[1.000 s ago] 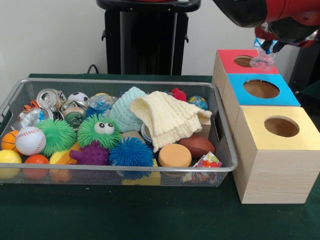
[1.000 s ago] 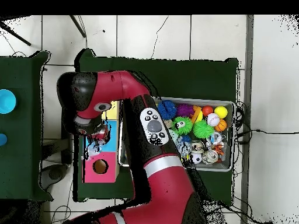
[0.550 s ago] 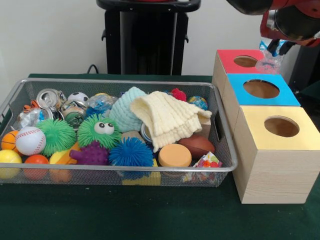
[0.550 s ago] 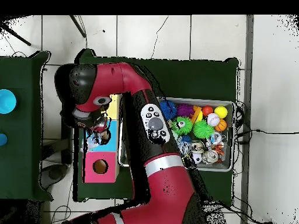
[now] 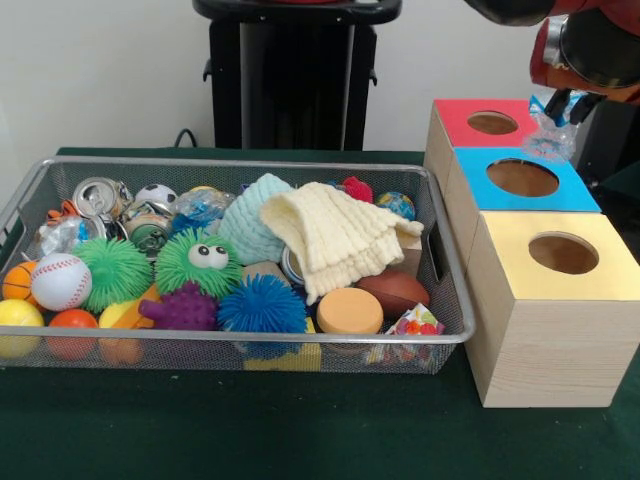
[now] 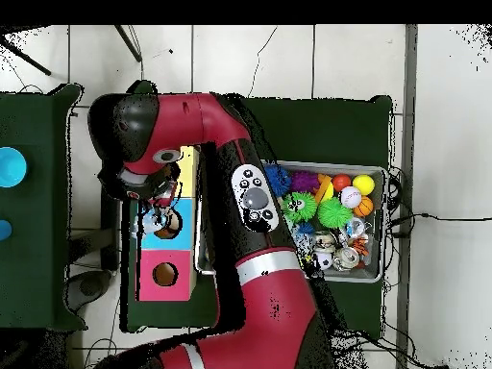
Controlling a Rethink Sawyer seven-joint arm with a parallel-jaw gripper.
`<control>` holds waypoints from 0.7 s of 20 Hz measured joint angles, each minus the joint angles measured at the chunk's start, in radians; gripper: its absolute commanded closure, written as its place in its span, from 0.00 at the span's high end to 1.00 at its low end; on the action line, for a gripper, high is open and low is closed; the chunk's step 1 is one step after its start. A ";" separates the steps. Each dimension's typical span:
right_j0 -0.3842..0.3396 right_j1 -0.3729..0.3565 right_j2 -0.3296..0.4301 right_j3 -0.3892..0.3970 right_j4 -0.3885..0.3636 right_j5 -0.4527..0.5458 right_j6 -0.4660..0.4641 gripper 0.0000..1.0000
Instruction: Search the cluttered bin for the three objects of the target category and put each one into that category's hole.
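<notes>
We watch the pincer (image 5: 566, 106), clamped on a crinkly clear plastic item (image 5: 552, 140), slide away from the red box (image 5: 470, 125) toward the blue box (image 5: 525, 180) below it, so a drop looks close.

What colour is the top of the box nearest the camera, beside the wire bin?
Yellow: the box top shows best in the front view.

A robotics lab, probably: a red arm (image 6: 231, 192) is reaching over a green-clothed worktop (image 5: 300, 430), with three colour-topped sorting boxes (image 5: 545, 300) sitting below the pincer (image 5: 570, 100).
</notes>
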 measured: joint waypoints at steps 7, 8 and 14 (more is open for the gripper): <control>0.006 0.038 -0.001 -0.055 -0.006 0.047 0.000 0.00; 0.007 0.041 -0.001 -0.059 -0.006 0.054 0.000 0.00; 0.011 0.072 -0.001 -0.094 -0.009 0.144 0.000 0.00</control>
